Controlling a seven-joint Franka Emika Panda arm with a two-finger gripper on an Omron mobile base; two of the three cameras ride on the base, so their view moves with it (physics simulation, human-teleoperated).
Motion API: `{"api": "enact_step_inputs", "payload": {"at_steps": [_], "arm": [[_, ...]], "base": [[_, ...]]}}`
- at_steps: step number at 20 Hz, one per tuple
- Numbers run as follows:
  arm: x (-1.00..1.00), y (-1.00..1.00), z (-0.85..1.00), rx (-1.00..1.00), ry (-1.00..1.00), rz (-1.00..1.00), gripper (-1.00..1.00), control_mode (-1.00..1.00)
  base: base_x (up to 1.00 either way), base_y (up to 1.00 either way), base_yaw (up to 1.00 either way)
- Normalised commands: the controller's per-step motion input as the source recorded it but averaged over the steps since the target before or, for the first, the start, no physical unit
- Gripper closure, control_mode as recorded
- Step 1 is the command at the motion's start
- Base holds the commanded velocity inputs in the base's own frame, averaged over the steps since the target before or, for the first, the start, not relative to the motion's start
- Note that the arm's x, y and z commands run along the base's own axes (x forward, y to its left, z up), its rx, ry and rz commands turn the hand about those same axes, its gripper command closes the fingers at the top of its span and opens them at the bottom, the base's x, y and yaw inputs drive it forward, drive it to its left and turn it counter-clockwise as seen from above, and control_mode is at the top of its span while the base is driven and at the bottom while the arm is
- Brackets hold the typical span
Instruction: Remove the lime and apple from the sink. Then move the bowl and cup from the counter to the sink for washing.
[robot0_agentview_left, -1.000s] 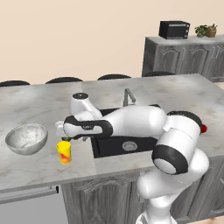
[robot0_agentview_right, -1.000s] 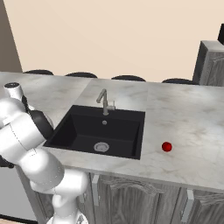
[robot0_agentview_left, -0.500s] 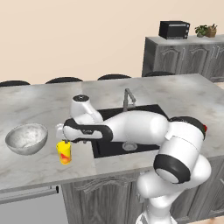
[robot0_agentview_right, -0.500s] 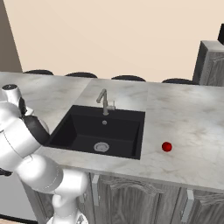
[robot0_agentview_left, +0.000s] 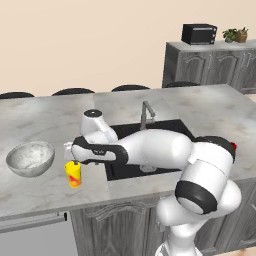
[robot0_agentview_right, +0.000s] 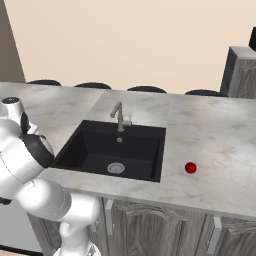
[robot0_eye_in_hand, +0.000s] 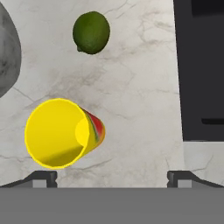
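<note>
Since the earlier frame the arm has drawn nearer the cup (robot0_agentview_left: 73, 174), the gripper (robot0_eye_in_hand: 112, 177) now above and to the right of it, jaws wide apart and empty. Cup stands upright on the counter (robot0_agentview_left: 45, 120), long axis vertical, mouth up, between bowl (robot0_agentview_left: 30, 158) and sink (robot0_agentview_right: 115, 150). Lime (robot0_eye_in_hand: 91, 32) rests on the counter nearby; apple (robot0_agentview_right: 190, 168) right of the sink.
</note>
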Motion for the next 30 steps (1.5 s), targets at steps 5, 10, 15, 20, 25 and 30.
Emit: {"api": "enact_step_inputs", "payload": {"at_steps": [5, 10, 15, 20, 25, 30], "arm": [[-0.01, 0.00, -0.01, 0.00, 0.00, 0.00, -1.00, -1.00], [-0.04, 0.00, -0.05, 0.00, 0.00, -0.01, -1.00, -1.00], [-0.02, 0.00, -0.06, 0.00, 0.00, -0.02, -1.00, -1.00], [0.00, 0.00, -0.07, 0.00, 0.00, -0.01, -1.00, -1.00], [0.00, 0.02, -0.07, 0.00, 0.00, -0.02, -1.00, -1.00], [0.00, 0.03, -0.07, 0.00, 0.00, -0.02, -1.00, -1.00]], "base": [[0.00, 0.00, 0.00], [0.00, 0.00, 0.00], [0.00, 0.00, 0.00], [0.00, 0.00, 0.00], [0.00, 0.00, 0.00], [0.00, 0.00, 0.00]]}}
